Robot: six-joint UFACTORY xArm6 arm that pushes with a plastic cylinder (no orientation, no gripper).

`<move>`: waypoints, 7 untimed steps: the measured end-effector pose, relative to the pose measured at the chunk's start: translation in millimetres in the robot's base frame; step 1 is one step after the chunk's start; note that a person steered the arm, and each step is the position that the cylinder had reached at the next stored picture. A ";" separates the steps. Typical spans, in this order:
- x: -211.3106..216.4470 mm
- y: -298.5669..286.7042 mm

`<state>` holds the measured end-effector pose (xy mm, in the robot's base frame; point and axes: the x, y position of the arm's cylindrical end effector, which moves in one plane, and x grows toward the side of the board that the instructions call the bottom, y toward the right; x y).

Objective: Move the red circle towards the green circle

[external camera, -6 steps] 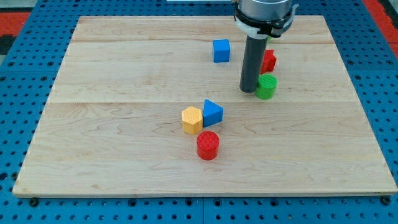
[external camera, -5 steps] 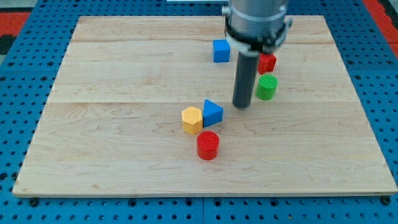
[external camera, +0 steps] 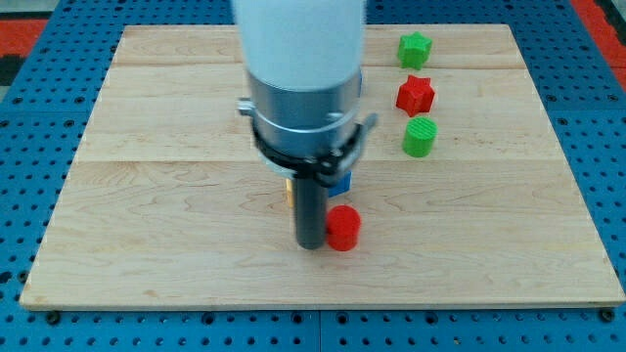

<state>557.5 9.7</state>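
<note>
No pincer on rig; my tip (external camera: 312, 244) touches small ribbed red plastic cylinder (external camera: 342, 228) on its left: light, rigid, slides easily on wooden tabletop (external camera: 147, 196), push low toward green ribbed cylinder (external camera: 420, 137).

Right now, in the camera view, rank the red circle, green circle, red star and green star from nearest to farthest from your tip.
From my tip:
1. Red circle, right beside it on the view's right.
2. Green circle, up and to the view's right.
3. Red star, above the green circle.
4. Green star, near the view's top edge of the board.
</note>
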 end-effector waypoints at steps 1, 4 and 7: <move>2.9 45.2; -21.4 94.9; -38.3 94.7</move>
<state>519.2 104.4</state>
